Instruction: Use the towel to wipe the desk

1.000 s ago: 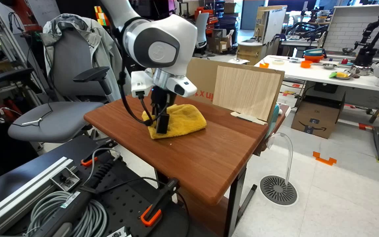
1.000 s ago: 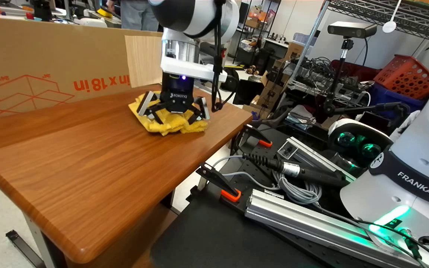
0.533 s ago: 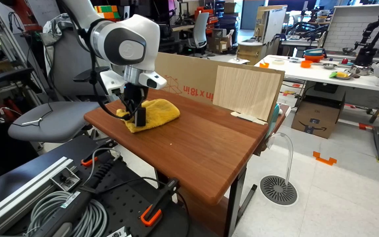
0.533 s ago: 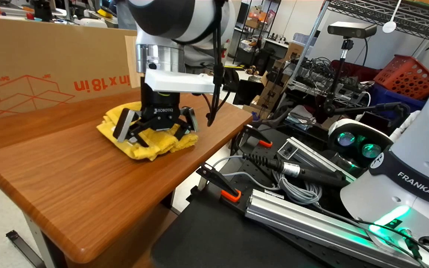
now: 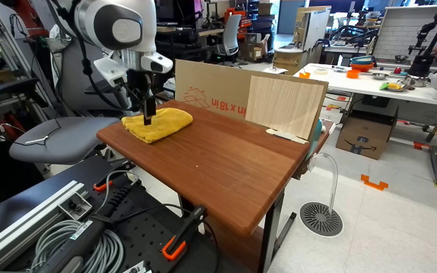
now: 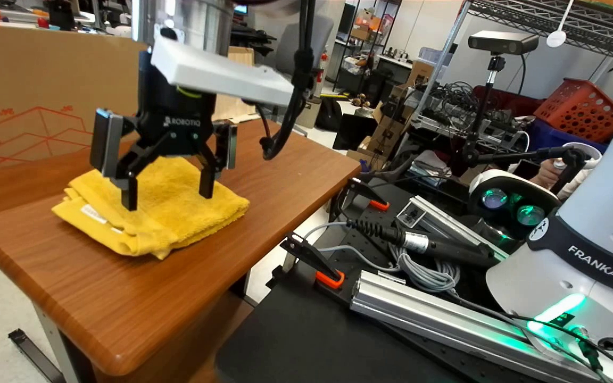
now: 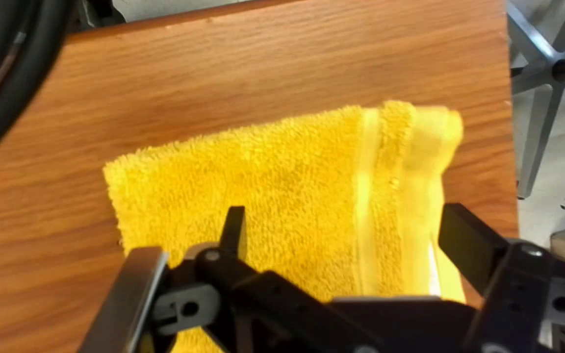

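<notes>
The yellow towel (image 5: pixel 169 124) lies folded and fairly flat on the reddish-brown desk (image 5: pixel 218 167), near the end beside the grey chair. It also shows in an exterior view (image 6: pixel 184 213), where a white tag is visible at its edge, and in the wrist view (image 7: pixel 287 171). My gripper (image 6: pixel 168 190) is open with its fingers spread wide, pointing down over the towel. The fingertips appear a little above the cloth with nothing between them. In the wrist view the gripper (image 7: pixel 341 215) has one finger over the towel and one by its tagged edge.
A cardboard sheet (image 5: pixel 211 87) with a wood-grain panel (image 5: pixel 285 106) stands along the desk's back edge. The grey chair (image 5: pixel 66 136) is beside the desk's end. A black base table with clamps (image 6: pixel 328 271) and coiled cable adjoins the front edge.
The gripper and towel have slid together toward the desk's end by the grey chair. The gripper, earlier down on the cloth, has risen off it, and the towel now lies flatter.
</notes>
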`<state>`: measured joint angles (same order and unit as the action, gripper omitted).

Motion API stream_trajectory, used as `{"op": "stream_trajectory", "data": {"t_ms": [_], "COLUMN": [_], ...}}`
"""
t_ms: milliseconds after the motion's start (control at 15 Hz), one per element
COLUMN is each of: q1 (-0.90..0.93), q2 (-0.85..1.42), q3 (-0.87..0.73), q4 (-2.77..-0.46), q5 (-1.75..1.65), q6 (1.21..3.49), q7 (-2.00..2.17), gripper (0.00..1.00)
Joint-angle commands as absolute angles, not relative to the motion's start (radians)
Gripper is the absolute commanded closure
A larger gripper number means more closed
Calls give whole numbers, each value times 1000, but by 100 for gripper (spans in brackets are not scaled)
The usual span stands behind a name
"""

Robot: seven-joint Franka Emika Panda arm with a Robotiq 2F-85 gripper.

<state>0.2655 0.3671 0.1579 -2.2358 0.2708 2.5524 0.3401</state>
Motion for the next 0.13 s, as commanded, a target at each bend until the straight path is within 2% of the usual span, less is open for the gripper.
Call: {"op": "stream_trajectory", "data": {"t_ms": [0,67], "q1": [256,254], "q2": [333,305], "q3": [166,167], "q4": [-2245,-2258], "q5": [265,265], "q6": [2546,2543], "q7": [344,344], "gripper": [0,0]}}
